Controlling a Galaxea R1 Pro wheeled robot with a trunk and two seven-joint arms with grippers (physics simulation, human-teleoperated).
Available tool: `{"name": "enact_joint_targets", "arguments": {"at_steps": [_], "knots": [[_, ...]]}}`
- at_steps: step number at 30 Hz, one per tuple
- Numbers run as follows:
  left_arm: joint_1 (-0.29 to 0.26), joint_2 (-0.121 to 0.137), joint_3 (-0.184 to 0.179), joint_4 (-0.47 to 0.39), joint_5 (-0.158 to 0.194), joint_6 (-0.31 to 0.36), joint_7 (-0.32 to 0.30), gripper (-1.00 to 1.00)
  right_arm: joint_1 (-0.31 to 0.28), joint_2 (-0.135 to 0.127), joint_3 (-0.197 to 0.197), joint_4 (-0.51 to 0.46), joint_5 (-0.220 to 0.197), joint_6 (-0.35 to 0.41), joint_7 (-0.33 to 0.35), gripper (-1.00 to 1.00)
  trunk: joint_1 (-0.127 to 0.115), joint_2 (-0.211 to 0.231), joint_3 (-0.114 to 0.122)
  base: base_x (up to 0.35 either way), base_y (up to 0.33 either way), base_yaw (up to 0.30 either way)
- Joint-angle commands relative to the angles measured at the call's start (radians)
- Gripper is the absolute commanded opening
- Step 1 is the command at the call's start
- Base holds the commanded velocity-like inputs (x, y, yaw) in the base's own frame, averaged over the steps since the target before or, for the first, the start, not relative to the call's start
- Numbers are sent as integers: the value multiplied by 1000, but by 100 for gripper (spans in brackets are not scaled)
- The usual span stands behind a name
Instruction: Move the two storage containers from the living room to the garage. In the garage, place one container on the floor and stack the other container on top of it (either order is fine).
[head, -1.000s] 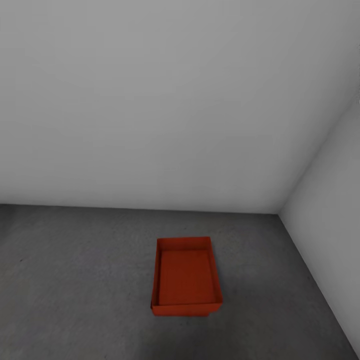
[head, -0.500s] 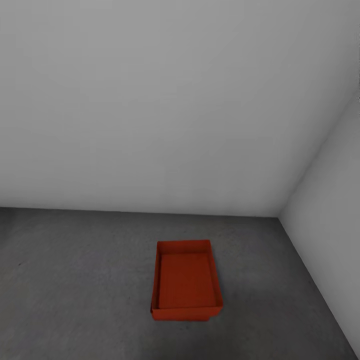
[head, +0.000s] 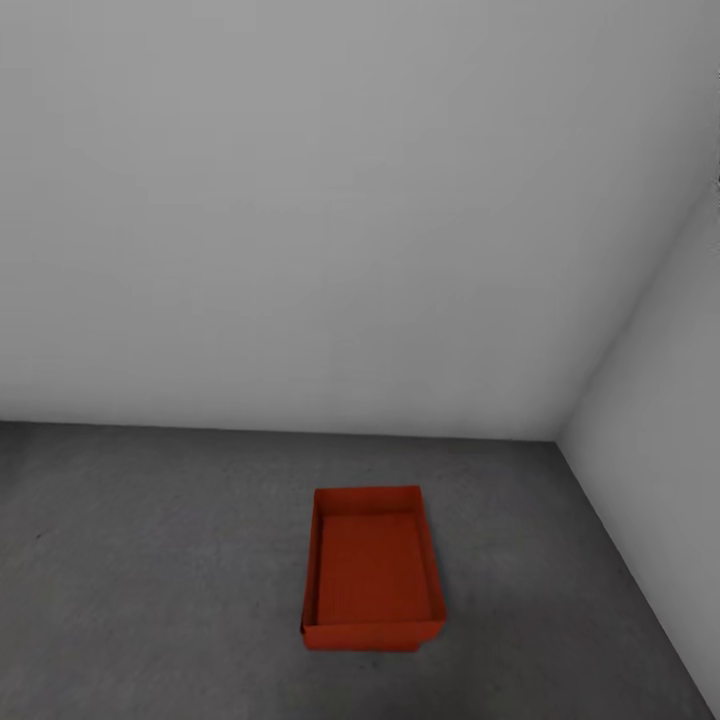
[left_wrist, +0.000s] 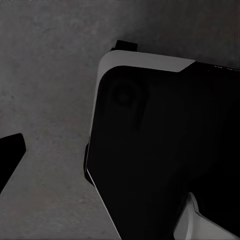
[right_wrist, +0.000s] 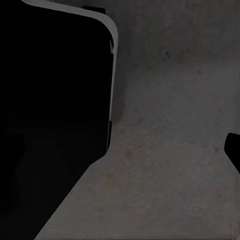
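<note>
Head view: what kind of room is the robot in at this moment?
Probably a garage or a similar bare utility room. The floor is dark grey mottled concrete, the walls are plain grey-white and meet in a corner at the right, and the one furnishing is an orange-red storage container standing on the concrete.

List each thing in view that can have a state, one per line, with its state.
storage container: upright on the floor, open top up, nothing inside; a second edge along its near rim hints at another bin nested beneath, but I cannot tell.
floor: dark grey concrete, bare around the container.
walls: plain grey-white, meeting at a corner on the right.
robot base: dark body with a pale edge, standing on the concrete.
</note>
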Motion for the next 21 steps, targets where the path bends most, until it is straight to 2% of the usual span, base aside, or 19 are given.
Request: {"name": "enact_joint_targets", "arguments": {"at_steps": [1,3,8,21], "knots": [[3,0,6,0,6,-1,-1,100,0,1,8,2,-9,-3,-1,100,0,-1,0,0,0,0],[9,0,6,0,6,1,-15,100,0,1,8,2,-9,-3,-1,100,0,-1,3,0,0,0],[17,8,6,0,7,6,-100,100,0,1,8,2,-9,-3,-1,100,0,-1,11,0,0,0],[19,14,6,0,7,1,-116,100,0,1,8,2,-9,-3,-1,100,0,-1,31,0,0,0]]}}
